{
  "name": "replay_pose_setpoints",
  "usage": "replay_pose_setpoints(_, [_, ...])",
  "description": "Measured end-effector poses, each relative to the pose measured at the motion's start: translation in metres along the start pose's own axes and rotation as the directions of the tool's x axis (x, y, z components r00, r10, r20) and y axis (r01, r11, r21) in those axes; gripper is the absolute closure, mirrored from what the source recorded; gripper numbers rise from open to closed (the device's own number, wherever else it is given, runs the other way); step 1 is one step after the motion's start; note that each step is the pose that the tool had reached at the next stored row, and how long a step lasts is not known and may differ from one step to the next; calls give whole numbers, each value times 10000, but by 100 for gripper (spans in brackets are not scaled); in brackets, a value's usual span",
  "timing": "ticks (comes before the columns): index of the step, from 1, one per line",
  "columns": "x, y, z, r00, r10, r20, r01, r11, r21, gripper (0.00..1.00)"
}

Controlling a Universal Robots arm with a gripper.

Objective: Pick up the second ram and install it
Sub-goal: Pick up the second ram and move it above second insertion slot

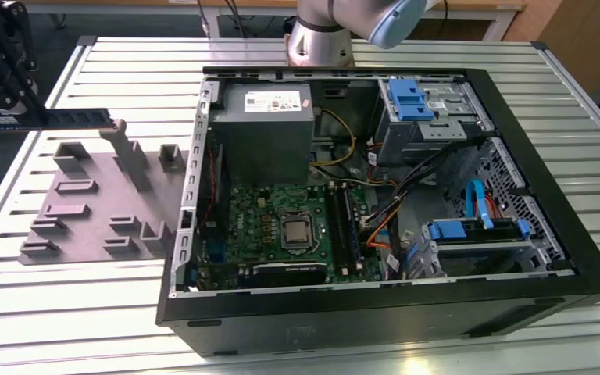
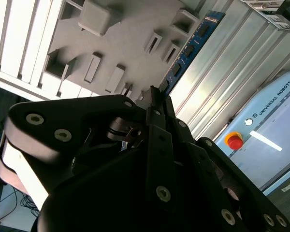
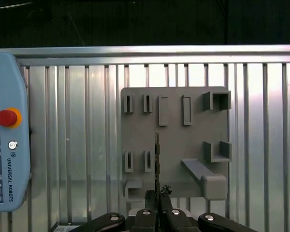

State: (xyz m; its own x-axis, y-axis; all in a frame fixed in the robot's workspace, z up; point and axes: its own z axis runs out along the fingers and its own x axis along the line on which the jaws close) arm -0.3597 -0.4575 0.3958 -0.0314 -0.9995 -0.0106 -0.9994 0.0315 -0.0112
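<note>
- The fingers of the gripper (image 1: 31, 116) are clamped together on the second ram (image 1: 76, 118), with no gap visible at the board.
- In the exterior view the stick hangs in the air over the far edge of the grey tray (image 1: 81, 211). It sits at about ten o'clock from the open computer case (image 1: 383, 308) and well apart from it.
- From the fingers the stick points toward three and nine o'clock in that view, long edge level and flat face toward the camera.
- In the first wrist view we see the second ram (image 3: 157, 154) edge-on as a thin line. It runs from the gripper (image 3: 157, 197) toward twelve o'clock, across the tray (image 3: 174, 121).
- In the second wrist view its blue face (image 2: 191, 46) and row of dark chips run away from the gripper (image 2: 157, 96) toward one o'clock.
- We judge the stick light and stiff but thin and brittle, so it will not sag, though twisting or a knock could crack it.
- The hold is near the middle, pinching the two flat faces, so about half the length overhangs on each side. We think a bump on a free tip could swivel it between the smooth pads.
- A hold on the flat faces, clear of the edge that seats in the slot on the motherboard (image 1: 253, 226), looks best to us.
- We cannot tell which long edge carries the contacts.
</note>
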Motion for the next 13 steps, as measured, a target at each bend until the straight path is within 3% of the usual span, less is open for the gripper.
replay_pose_setpoints(13, [-2, -52, 0, 10000, 0, 0, 0, 10000, 0, 86])
